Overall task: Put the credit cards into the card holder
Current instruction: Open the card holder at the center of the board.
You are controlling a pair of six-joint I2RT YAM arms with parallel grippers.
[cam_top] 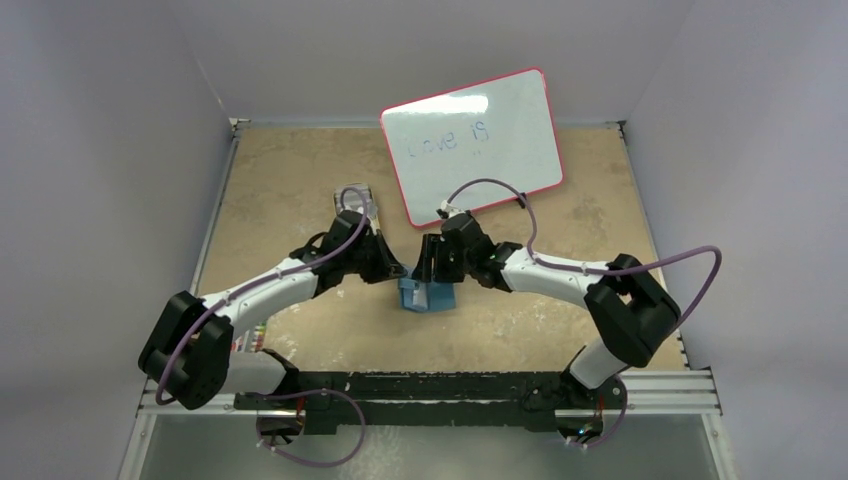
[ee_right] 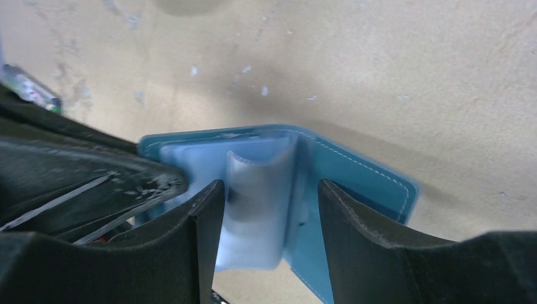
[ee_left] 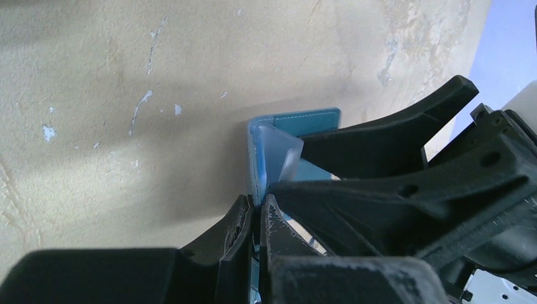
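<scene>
The card holder (cam_top: 425,296) is a teal-blue wallet, held open above the tan table between both grippers. My left gripper (cam_top: 393,268) is shut on the edge of one flap (ee_left: 256,204). The wallet's teal cover (ee_left: 297,119) and a clear inner sleeve (ee_left: 282,151) show beyond its fingers. My right gripper (cam_top: 432,268) is open; its jaws (ee_right: 271,185) straddle the clear sleeve (ee_right: 256,215) without closing on it, with the teal flap (ee_right: 364,174) to the right. The grey-silver credit cards (cam_top: 359,201) lie on the table behind the left wrist.
A pink-rimmed whiteboard (cam_top: 470,145) lies at the back centre. A striped card (cam_top: 256,336) shows partly near the left arm's base. The table's raised edges run along the left and right sides.
</scene>
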